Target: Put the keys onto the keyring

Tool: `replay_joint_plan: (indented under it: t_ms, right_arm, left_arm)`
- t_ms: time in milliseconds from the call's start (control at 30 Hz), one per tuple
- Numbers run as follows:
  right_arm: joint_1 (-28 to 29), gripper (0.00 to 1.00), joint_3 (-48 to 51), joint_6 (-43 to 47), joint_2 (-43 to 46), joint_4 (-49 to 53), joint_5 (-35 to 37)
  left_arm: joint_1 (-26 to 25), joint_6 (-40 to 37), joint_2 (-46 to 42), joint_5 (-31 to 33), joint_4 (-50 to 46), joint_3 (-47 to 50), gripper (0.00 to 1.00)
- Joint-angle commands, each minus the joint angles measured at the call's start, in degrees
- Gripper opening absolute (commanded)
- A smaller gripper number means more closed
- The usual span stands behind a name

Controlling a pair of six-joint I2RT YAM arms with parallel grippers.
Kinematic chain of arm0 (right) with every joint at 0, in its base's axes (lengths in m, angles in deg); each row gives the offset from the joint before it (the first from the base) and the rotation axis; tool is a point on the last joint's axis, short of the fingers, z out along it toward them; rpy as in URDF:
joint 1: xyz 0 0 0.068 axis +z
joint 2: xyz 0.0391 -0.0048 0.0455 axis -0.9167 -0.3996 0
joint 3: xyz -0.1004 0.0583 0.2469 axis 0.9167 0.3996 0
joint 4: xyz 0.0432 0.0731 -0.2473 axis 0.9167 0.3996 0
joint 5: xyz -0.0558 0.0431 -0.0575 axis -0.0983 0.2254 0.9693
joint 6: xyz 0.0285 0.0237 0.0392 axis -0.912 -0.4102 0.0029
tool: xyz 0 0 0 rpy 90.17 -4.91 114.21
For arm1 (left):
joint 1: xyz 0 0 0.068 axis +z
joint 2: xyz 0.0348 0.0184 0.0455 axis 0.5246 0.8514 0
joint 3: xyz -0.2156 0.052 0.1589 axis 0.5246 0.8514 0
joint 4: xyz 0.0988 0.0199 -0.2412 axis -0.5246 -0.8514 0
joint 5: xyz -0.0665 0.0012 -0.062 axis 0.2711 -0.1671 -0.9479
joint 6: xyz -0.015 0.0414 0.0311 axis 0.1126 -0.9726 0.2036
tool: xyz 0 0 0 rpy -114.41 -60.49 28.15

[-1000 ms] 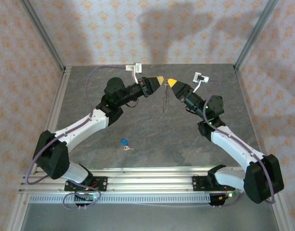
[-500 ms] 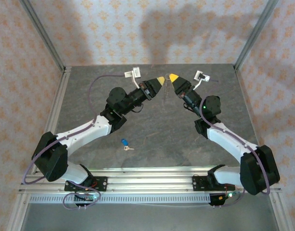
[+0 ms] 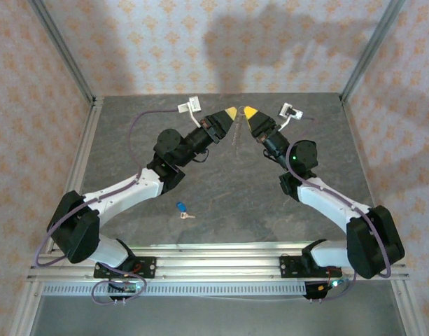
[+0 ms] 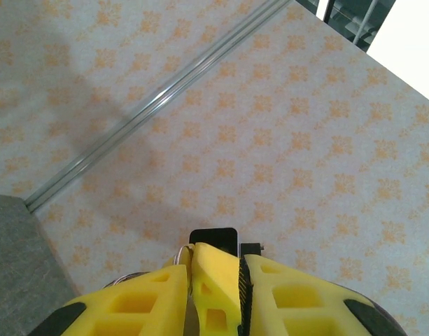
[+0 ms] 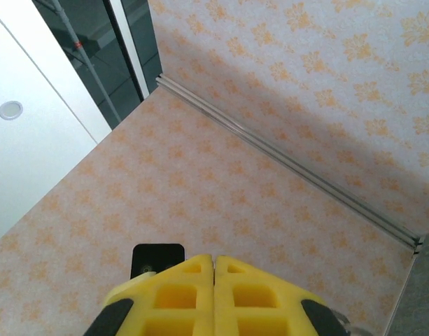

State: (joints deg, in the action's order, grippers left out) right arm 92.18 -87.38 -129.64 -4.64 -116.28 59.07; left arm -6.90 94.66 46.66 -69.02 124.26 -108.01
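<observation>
From where I stand, the tiny key with the bright blue rounded head and short pale metal blade [image 3: 182, 208] lies flat on the grey marbled table top [image 3: 228, 189], and I place everything else by it. Both arms are lifted well beyond the key, toward the flower-patterned back wall [image 3: 200, 49], and their yellow tips nearly meet above and slightly right of it. The left gripper [image 3: 231, 113] has its yellow fingers [image 4: 148, 297] only a narrow slit apart, and a thin pale loop, the tan-beige keyring [image 4: 180, 253], peeps out at the top of that slit; I cannot tell whether it is truly pinched. The right gripper [image 3: 250, 113] is closed tight, its yellow pads [image 5: 179, 287] pressed together, and I cannot see what it holds, if anything. Neither tip is anywhere near the key
</observation>
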Motion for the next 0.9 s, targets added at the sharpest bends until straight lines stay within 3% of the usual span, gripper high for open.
replay_joint_plan:
  t_ms: [0, 600, 867]
  right_arm:
    - [0.28, 0.00, -1.13, -0.63, -0.16, -5.19, 0.42]
    - [2.11, 0.00, -2.46, -0.80, -2.23, -5.63, 0.01]
    - [2.15, 0.00, -2.38, -0.71, -1.96, -5.38, -0.35]
  left_arm:
    - [-0.39, 0.69, 0.80, 1.01, 3.15, -1.08, 0.27]
    - [-0.57, 0.45, 1.77, 0.53, 2.72, -1.90, 0.21]
    - [-0.57, -0.06, 1.73, 1.26, 1.90, -1.70, 0.29]
